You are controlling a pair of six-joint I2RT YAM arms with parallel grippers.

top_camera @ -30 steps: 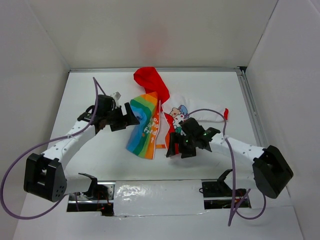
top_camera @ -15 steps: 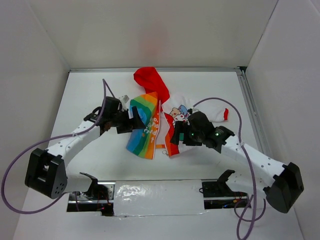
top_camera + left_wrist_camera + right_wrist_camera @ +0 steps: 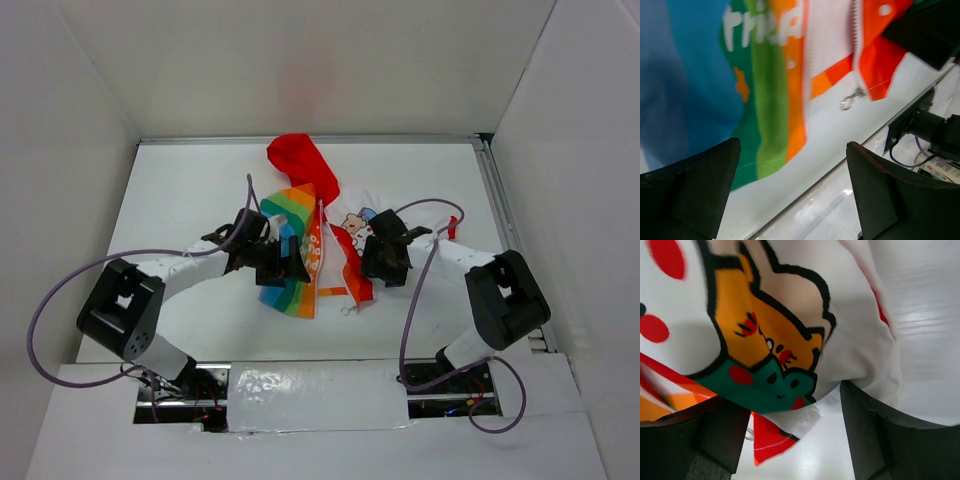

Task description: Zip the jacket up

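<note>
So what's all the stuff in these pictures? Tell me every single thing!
jacket: one, white with a red hood and rainbow stripes, unzipped, middle of the table
zipper pull: one, silver, at the jacket's bottom edge
table: one, white, under everything
shiny strip: one, silvery, along the table's near edge
cables: two, purple, one looping off each arm
arms: two, white and black, either side of the jacket
left fingers: two, black, spread apart over the rainbow side
right fingers: two, black, spread apart over the cartoon picture
</note>
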